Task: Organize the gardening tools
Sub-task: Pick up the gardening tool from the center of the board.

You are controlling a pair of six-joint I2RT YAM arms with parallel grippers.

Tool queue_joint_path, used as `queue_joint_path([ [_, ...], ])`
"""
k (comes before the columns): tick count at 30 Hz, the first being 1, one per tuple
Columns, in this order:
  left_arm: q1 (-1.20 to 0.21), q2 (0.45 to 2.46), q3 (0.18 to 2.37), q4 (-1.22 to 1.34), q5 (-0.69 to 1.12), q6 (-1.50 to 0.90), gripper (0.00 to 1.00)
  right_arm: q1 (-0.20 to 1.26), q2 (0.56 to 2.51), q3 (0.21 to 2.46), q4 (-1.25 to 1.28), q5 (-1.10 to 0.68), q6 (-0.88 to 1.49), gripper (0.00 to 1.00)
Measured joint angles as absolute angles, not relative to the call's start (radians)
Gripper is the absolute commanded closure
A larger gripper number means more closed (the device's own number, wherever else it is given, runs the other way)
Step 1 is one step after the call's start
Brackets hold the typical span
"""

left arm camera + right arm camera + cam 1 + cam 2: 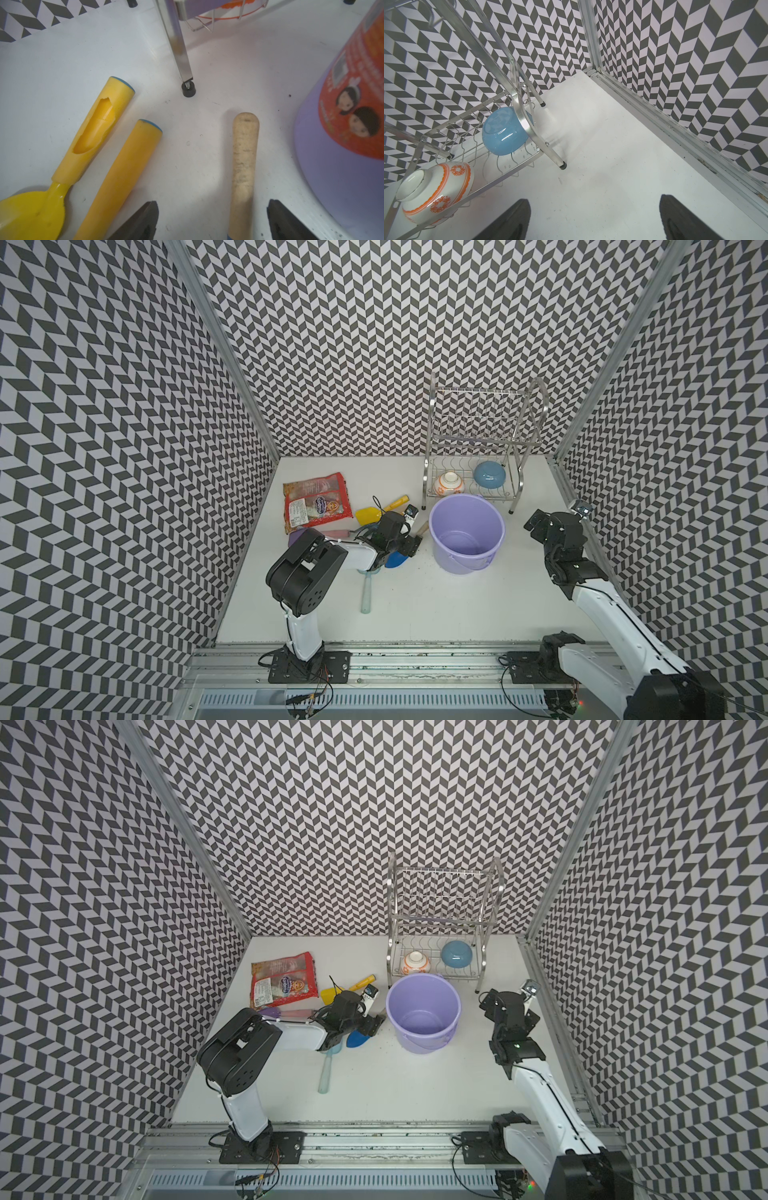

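Note:
The gardening tools lie in a heap left of the lavender bucket (465, 562). They are a yellow scoop (369, 514) (31, 212), a fork of which only the yellow handle (124, 172) shows, a dark blue trowel (395, 561) with a wooden handle (243, 166), a light blue long-handled spade (365, 593) and a purple scoop (297, 536). My left gripper (212, 207) (405, 541) hangs low over the heap. It is open, and the wooden handle lies between its fingers, close to one but apart from it. My right gripper (593, 205) (536, 524) is open over bare table, right of the bucket.
A red snack bag (316, 499) lies behind the heap at the left. A steel dish rack (515, 489) stands at the back, just behind the bucket, holding a blue bowl (489, 475) and a white-and-orange bowl (449, 483). One rack foot (188, 91) stands near the tool handles.

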State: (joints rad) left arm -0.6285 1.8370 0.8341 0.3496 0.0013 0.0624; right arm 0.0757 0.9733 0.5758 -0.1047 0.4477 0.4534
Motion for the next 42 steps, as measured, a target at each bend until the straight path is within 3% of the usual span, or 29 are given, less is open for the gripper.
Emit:
queue_joint_path([
  [12,-0.682,1.876,0.915,0.251,-0.049,0.113,0.1,0.076,0.978,0.584,-0.106,0.422,0.452,0.0],
  [22,-0.683,1.942,1.013,0.183,-0.088,0.118,0.18,0.076,0.984,0.598,-0.106,0.407,0.446,0.0],
  [29,-0.683,1.953,1.021,0.175,-0.115,0.099,0.42,0.076,0.978,0.599,-0.107,0.402,0.445,0.0],
  [32,-0.681,1.945,1.0,0.191,-0.116,0.089,0.63,0.076,0.978,0.609,-0.115,0.392,0.445,0.0],
  [34,-0.68,1.943,0.992,0.2,-0.114,0.083,0.72,0.076,0.978,0.624,-0.127,0.387,0.439,0.0],
  [42,-0.653,1.935,0.989,0.192,-0.143,0.083,0.98,0.076,0.957,0.641,-0.145,0.363,0.429,0.0],
])
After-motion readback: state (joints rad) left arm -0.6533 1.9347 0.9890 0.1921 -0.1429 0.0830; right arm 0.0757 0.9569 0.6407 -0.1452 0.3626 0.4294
